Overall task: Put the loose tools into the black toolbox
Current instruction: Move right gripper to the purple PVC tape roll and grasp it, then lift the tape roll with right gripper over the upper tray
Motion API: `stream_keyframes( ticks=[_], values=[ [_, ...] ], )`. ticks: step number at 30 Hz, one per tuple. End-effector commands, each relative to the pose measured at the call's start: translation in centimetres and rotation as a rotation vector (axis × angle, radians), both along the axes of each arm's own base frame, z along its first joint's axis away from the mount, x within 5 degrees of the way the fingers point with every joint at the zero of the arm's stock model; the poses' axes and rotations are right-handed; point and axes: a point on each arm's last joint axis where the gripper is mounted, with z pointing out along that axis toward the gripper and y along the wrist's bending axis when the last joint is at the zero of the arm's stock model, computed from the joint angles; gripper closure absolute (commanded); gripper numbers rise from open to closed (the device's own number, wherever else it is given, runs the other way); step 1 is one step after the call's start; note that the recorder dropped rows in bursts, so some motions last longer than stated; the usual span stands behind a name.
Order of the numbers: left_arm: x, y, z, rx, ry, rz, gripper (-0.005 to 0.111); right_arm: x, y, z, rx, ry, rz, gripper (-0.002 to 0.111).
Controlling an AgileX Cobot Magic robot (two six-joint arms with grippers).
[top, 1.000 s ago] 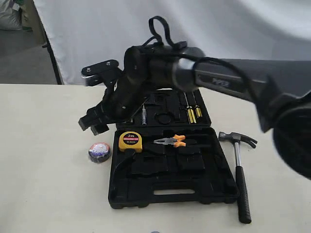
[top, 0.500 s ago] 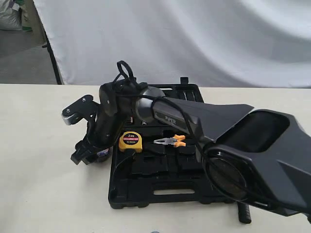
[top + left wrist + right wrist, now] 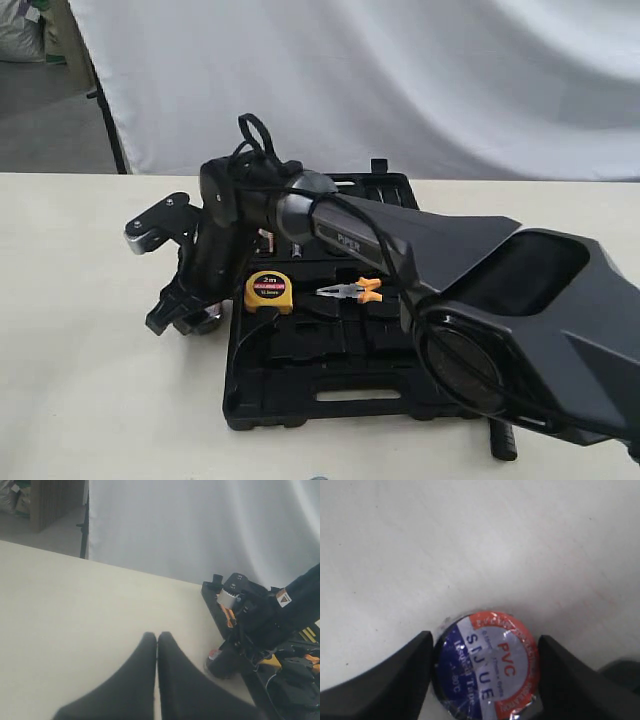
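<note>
Right pincer (image 3: 485,650) lower, snug around tape (image 3: 487,672)

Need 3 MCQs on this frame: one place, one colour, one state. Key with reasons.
1. Where is the PVC tape roll?
A) on the floor
B) on the table, between the right end effector's fingers
C) on a shelf

2. What colour are the pliers' handles?
A) orange
B) green
C) blue

3. How is the left end effector?
A) wide open
B) shut and empty
C) gripping a tool

Key:
1 B, the right wrist view shows it on bare tabletop with a finger on each side.
2 A, orange grips show in the exterior view.
3 B, its fingers meet with nothing between them.
</note>
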Motion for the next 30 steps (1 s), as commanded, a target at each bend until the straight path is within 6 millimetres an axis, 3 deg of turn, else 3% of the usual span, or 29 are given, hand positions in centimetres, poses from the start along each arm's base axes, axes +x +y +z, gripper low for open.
stream_keyframes(
  ticks=[1, 4, 13, 21, 26, 30],
  values=[
    [-0.1, 0.1, 0.2, 0.002, -0.013, 0.026, 0.106, 0.2, 0.1, 1.6, 0.022, 0.007, -0.019, 0.093],
    [-0.1, 0.1, 0.2, 0.002, -0.013, 0.026, 0.106, 0.3, 0.3, 2.3, 0.045, 0.01, -0.039, 0.108],
    [-0.1, 0.1, 0.2, 0.002, -0.013, 0.026, 0.106, 0.2, 0.2, 4.7, 0.033, 0.026, -0.031, 0.109],
    [-0.1, 0.1, 0.2, 0.002, -0.013, 0.026, 0.106, 0.3, 0.2, 3.8, 0.017, 0.027, -0.031, 0.109],
    [-0.1, 0.1, 0.2, 0.002, -0.013, 0.026, 0.106, 1.9, -2.2, 6.7, -0.108, -0.127, -0.178, 0.109],
    [-0.1, 0.1, 0.2, 0.002, -0.013, 0.026, 0.106, 3.2, -3.9, 6.8, -0.115, -0.063, -0.227, 0.109]
  ],
)
